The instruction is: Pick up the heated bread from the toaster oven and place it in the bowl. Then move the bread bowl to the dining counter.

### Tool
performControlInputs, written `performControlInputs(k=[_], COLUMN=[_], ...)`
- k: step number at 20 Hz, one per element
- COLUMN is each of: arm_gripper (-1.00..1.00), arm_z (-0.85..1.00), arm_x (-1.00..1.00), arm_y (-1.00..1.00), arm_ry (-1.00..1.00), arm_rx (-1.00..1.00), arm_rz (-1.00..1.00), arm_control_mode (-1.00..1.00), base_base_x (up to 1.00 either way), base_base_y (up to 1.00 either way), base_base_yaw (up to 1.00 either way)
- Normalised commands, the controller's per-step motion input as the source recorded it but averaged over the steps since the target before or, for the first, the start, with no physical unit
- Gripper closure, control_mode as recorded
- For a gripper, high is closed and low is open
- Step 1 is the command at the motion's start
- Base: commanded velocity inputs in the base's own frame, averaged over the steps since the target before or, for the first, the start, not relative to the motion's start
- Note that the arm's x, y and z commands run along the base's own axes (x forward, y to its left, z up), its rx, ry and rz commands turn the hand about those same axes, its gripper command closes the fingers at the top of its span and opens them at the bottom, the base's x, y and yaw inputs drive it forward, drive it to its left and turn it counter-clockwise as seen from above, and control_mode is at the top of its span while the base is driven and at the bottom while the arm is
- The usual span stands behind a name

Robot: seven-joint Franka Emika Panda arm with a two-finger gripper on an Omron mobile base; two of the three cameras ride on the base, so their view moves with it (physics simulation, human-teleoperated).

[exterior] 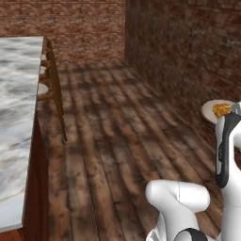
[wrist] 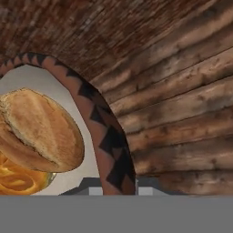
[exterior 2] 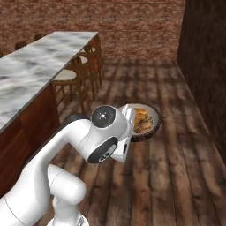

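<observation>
Brick walls and a dark plank floor surround the robot, with the dining counter (exterior 2: 39, 62), white marble with grey veins, running along its left side and wooden stools (exterior 2: 75, 75) tucked under its far edge. The bowl (exterior 2: 155, 123) is held out over bare floor ahead of the wrist, its dark patterned rim pinched by the fingers at the near edge, so the bowl juts away from the hand. Inside lies the heated bread (wrist: 38, 129), a rounded golden loaf, resting on something orange. The counter lies to the left of the bowl and well apart from it, so the carry likely has to swing leftward, keeping the bowl level.
</observation>
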Motion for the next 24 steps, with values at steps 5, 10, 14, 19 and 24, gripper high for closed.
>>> performControlInputs(k=[5,10,14,19,24], arm_gripper=[1.0,1.0,1.0,1.0,1.0], arm_z=[0.0,0.0,0.0,0.0,0.0], arm_x=[0.0,0.0,0.0,0.0,0.0], arm_y=[0.0,0.0,0.0,0.0,0.0], arm_ry=[0.0,0.0,0.0,0.0,0.0], arm_rx=[0.0,0.0,0.0,0.0,0.0], arm_rz=[0.0,0.0,0.0,0.0,0.0], arm_control_mode=[1.0,1.0,1.0,1.0,1.0], base_base_x=[1.0,1.0,1.0,1.0,1.0], base_base_y=[-0.19,-0.35,-0.85,-0.91,-0.65], base_base_yaw=[0.67,0.62,0.41,0.41,0.57])
